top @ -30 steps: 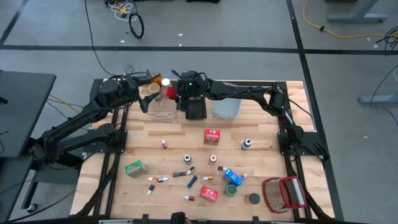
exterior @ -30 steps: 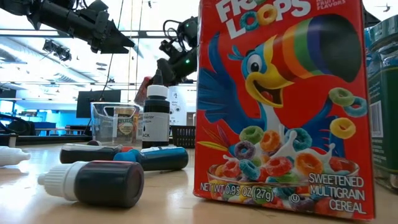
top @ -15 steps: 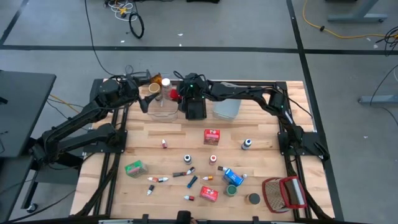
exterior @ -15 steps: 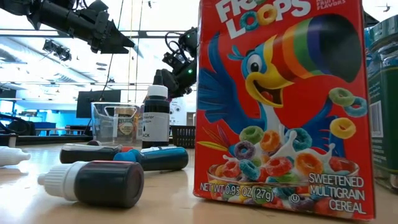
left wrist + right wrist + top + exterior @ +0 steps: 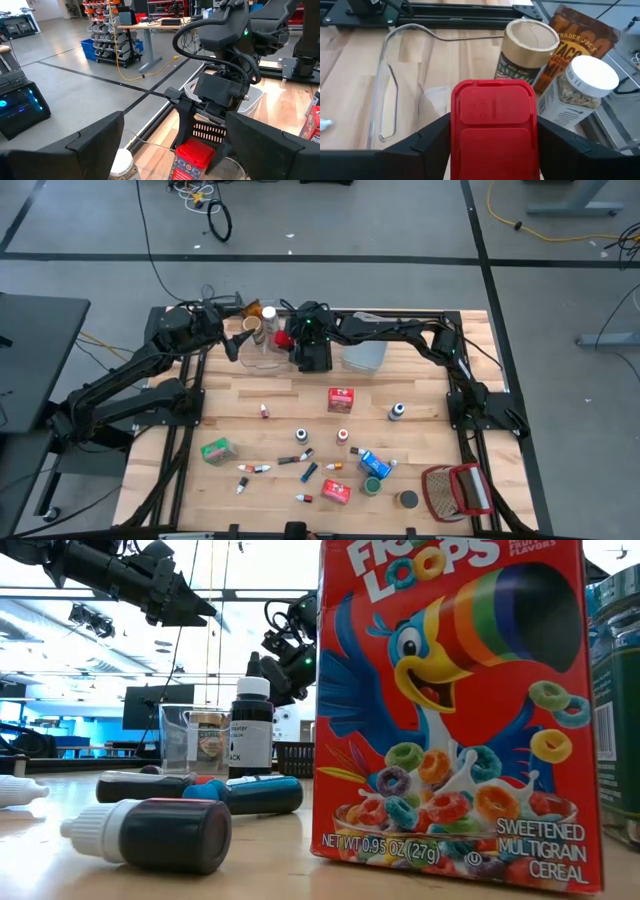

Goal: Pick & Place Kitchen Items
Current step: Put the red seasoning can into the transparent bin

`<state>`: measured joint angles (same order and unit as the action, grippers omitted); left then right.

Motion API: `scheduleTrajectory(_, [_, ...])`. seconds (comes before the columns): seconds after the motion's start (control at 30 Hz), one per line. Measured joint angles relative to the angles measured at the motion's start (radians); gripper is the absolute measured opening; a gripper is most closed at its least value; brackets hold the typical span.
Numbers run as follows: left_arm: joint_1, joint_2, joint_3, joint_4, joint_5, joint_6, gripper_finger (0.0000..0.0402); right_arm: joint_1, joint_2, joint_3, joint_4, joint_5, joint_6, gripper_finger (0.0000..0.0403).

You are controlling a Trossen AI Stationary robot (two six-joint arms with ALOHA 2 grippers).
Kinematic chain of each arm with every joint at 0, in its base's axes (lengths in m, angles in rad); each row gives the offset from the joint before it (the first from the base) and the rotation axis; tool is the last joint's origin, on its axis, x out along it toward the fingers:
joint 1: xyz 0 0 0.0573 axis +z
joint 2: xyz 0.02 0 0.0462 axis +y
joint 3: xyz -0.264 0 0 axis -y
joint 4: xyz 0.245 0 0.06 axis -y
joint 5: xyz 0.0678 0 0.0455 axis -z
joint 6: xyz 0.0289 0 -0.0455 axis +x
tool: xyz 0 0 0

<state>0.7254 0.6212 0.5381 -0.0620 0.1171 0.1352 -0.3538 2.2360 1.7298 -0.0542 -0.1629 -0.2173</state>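
Right wrist view: red-lidded jar [image 5: 494, 127] between claw [image 5: 492, 145] fingers.

Red-lidded spice container [image 5: 494, 127]: upright between the right pincer's [image 5: 492, 145] fingers, over the clear bin.
Gold-lidded jar [image 5: 526, 52], white-capped jar [image 5: 580, 87], taco packet [image 5: 580, 35]: clustered beside it.
Cereal box [image 5: 341, 399]: upright, mid-surface.
Colouring tubes [image 5: 254, 468], green box [image 5: 215, 450]: scattered nearer the front.
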Motion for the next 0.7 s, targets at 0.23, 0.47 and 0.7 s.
scheduleTrajectory(0.23, [0.000,0.000,0.000,0.000,0.000,0.000,0.0357,-0.005,0.000,0.000,0.014,0.015,-0.021,0.0253])
scheduleTrajectory(0.47, [0.000,0.000,0.000,0.000,0.000,0.000,0.0357,-0.006,0.000,0.000,0.014,0.014,-0.049,0.0253])
scheduleTrajectory(0.7, [0.000,0.003,-0.001,0.001,0.000,0.001,0.0357,-0.004,0.000,0.000,0.013,-0.020,0.000,0.0253])
